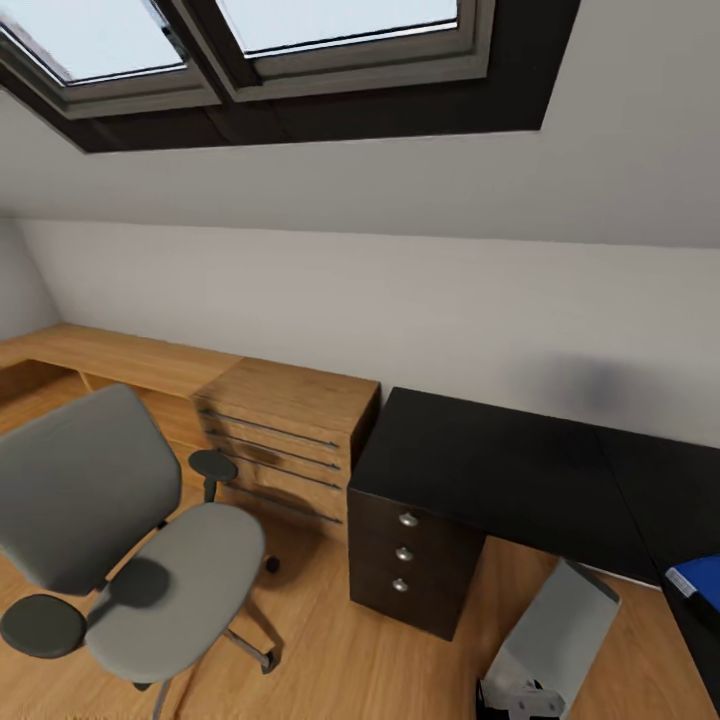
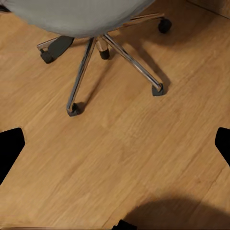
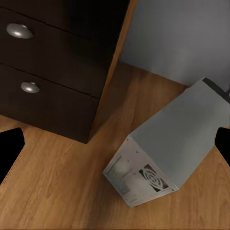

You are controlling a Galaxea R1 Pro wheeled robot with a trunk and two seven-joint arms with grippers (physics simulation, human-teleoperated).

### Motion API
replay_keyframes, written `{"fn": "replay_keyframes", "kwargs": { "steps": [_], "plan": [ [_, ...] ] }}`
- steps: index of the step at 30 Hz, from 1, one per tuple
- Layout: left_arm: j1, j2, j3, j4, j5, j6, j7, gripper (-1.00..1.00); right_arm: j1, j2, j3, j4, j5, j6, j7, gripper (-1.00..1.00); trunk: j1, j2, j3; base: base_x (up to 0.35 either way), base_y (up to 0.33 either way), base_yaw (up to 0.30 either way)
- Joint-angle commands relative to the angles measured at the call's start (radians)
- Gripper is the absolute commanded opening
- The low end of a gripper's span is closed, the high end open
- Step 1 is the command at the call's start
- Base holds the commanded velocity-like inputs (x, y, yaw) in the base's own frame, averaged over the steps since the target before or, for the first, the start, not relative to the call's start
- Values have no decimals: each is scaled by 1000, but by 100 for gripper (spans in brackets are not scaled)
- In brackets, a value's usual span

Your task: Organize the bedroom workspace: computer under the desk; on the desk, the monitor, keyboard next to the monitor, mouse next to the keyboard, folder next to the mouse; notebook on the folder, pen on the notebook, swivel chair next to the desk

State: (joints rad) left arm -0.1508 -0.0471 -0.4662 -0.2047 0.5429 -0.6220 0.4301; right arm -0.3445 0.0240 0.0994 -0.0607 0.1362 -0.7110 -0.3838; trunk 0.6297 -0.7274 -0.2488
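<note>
Head view, 1 swivel chair [image 1: 130, 540], 1 computer [image 1: 556, 640], 1 desk [image 1: 500, 470]

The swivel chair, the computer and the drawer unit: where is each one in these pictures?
swivel chair [image 1: 185, 575]: head view, on the grey padded seat.
computer [image 3: 172, 134]: right wrist view, on the light grey side panel of the case.
drawer unit [image 1: 405, 550]: head view, on its black front at the middle knob.

One swivel chair [image 1: 130, 540], one desk [image 1: 500, 470], one computer [image 1: 555, 640], one folder [image 1: 700, 580]
</note>
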Motion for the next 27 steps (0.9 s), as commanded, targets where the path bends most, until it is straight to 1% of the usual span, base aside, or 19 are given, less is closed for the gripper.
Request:
{"fn": "replay_keyframes", "kwargs": {
  "steps": [1, 5, 6, 8, 11, 13, 14, 18, 27],
  "plan": [
    [-1, 1, -8, 1, 2, -3, 9, 100, -1, 0, 8, 1, 5, 1, -10, 100, 0, -1, -1, 0, 0, 286],
    [-1, 3, -7, 2, 5, 8, 9, 100, -1, 0, 8, 3, 5, 1, -10, 100, 0, -1, -1, 0, 0, 286],
    [-1, 5, -7, 2, 7, 19, 9, 100, -1, 0, 7, 3, 5, 0, -10, 100, 0, -1, -1, 0, 0, 286],
    [-1, 8, -4, -4, 8, 109, 9, 100, -1, 1, 7, 2, 4, -2, -11, 100, -7, 13, 5, 0, 0, 286],
    [-1, 9, -4, -7, 8, 148, 9, 100, -1, 1, 7, 2, 3, -3, -13, 100, -19, 34, 14, 0, 0, 286],
    [-1, 9, -4, -8, 7, 164, 8, 100, -1, 2, 7, 2, 4, -6, -16, 100, -19, 34, 14, 0, 0, 286],
    [-1, 8, -4, -8, 7, 166, 8, 100, -1, 2, 7, 2, 4, -8, -17, 100, -19, 34, 14, 0, 0, 286],
    [-1, 8, -3, -8, 5, 161, 9, 100, -1, 3, 7, 12, 7, -58, -20, 100, -19, 34, 14, 0, 0, 286],
    [-1, 7, -3, -7, 5, 146, 9, 100, -1, 4, 8, 28, 9, -76, -21, 100, -19, 34, 14, 0, 0, 286]
  ]
}}
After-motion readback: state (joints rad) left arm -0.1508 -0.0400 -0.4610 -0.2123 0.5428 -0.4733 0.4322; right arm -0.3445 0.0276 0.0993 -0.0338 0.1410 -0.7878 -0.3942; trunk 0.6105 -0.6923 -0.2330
